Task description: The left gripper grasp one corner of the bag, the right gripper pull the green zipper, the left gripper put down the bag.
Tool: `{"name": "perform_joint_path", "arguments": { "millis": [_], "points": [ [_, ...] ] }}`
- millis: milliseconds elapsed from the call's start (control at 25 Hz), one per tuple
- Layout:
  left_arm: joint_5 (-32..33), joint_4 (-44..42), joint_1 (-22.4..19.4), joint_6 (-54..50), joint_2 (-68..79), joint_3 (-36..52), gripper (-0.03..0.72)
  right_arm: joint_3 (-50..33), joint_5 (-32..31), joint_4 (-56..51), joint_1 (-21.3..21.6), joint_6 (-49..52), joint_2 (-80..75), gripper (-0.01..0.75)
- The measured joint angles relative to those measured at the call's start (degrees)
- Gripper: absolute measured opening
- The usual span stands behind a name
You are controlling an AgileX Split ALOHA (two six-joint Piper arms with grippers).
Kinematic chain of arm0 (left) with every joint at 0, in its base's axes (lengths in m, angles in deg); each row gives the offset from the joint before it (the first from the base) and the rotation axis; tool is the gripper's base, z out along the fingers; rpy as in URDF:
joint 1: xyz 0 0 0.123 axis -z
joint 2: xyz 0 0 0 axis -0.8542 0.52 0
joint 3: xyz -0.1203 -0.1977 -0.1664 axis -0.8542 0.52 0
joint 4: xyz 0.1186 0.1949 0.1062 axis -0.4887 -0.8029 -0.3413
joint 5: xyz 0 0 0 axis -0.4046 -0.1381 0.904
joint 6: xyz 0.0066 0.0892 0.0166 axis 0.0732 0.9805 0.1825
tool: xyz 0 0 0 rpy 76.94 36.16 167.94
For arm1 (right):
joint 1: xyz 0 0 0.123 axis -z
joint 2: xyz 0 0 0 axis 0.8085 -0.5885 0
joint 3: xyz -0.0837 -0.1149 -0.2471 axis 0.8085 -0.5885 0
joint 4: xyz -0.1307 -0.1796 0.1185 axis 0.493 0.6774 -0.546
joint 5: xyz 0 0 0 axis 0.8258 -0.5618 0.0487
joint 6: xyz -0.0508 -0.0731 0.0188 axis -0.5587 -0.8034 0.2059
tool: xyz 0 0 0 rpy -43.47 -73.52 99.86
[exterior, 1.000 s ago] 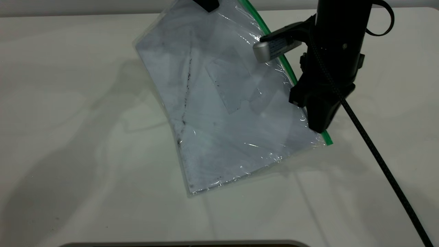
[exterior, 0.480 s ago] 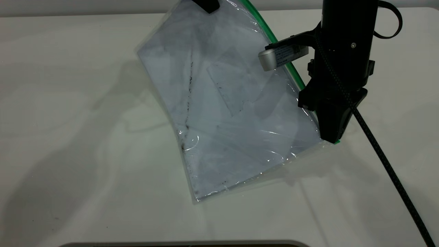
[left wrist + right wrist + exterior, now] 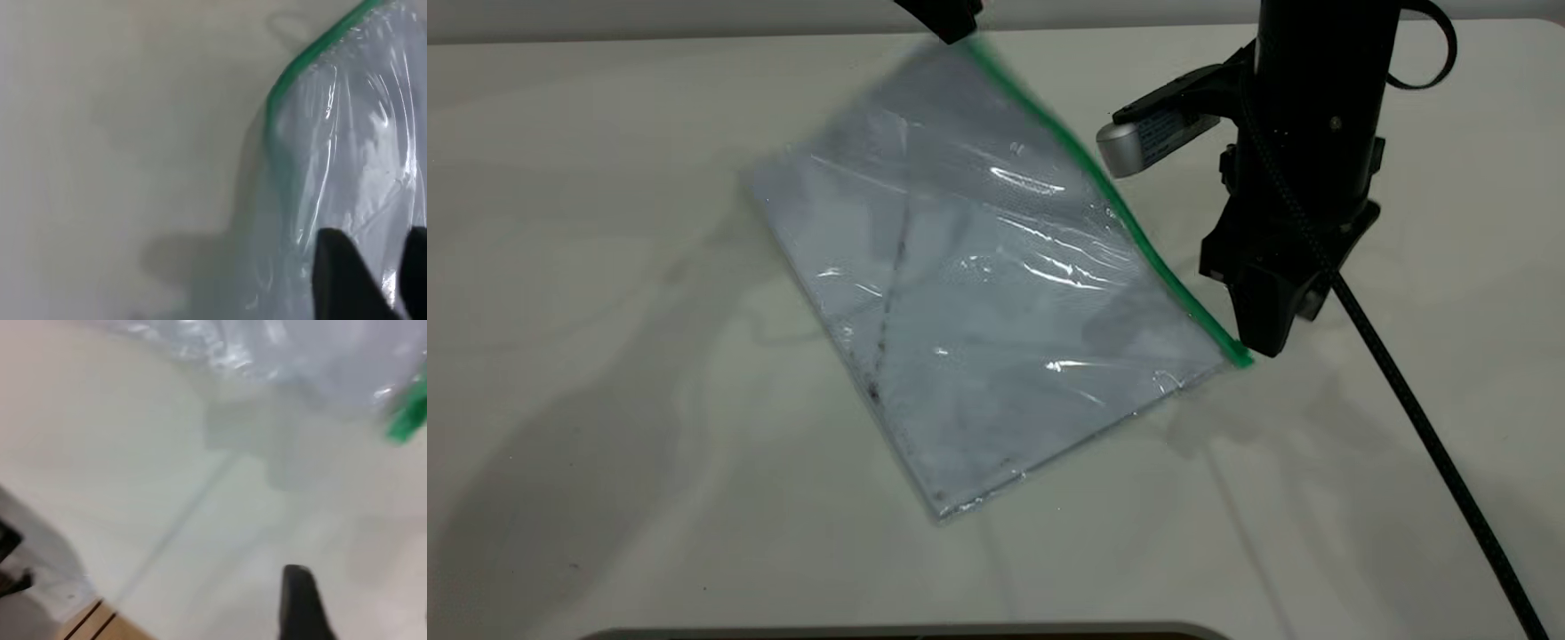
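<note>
Bag (image 3: 978,302) edge-down, right claw (image 3: 1263,342) just beside.

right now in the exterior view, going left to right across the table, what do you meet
bare table → the bag → the green zipper along the bag's right edge → the right tool just off the zipper's lower end → its ribbed cable

light: dim, even | glare: streaks on bag (image 3: 996,293) | blur: both wrist views (right worst)

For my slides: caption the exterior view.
Left gripper lets go of the bag's far corner; right gripper beside the green zipper end.
</note>
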Motion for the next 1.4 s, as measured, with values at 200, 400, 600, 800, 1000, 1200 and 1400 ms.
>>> {"name": "perform_joint_path", "arguments": {
  "millis": [200,400,600,800,1000,1200,1400],
  "points": [
    [-4.91,-4.15,0.36,-8.3,-0.12,0.0,0.565,4.0,2.26,4.96,0.0,3.46,0.0,0.594],
    [-9.33,-12.6,0.37,-25.18,-3.04,0.0,0.626,7.69,3.08,5.28,0.0,3.62,1.52,0.57],
    [-7.38,-21.02,0.37,-40.97,-12.36,0.0,0.613,11.84,-0.45,6.3,0.0,3.16,11.26,0.564],
    [-1.08,-27.78,0.37,-53.84,-23.71,0.0,0.6,14.61,-2.69,8.12,0.0,3.16,28.26,0.564],
    [0.02,-35.07,0.37,-63.47,-34.08,-0.06,0.591,14.74,-6.21,8.12,0.0,5.1,47.65,0.564],
    [0.02,-41.64,0.37,-73.65,-42.07,-0.06,0.59,10.71,-9.26,6.31,0.0,7.16,69.16,0.563],
    [0.02,-43.49,0.37,-79.43,-49.39,4.01,0.59,-3.43,-9.68,3.33,0.0,9.53,93.96,0.562]
  ]
}}
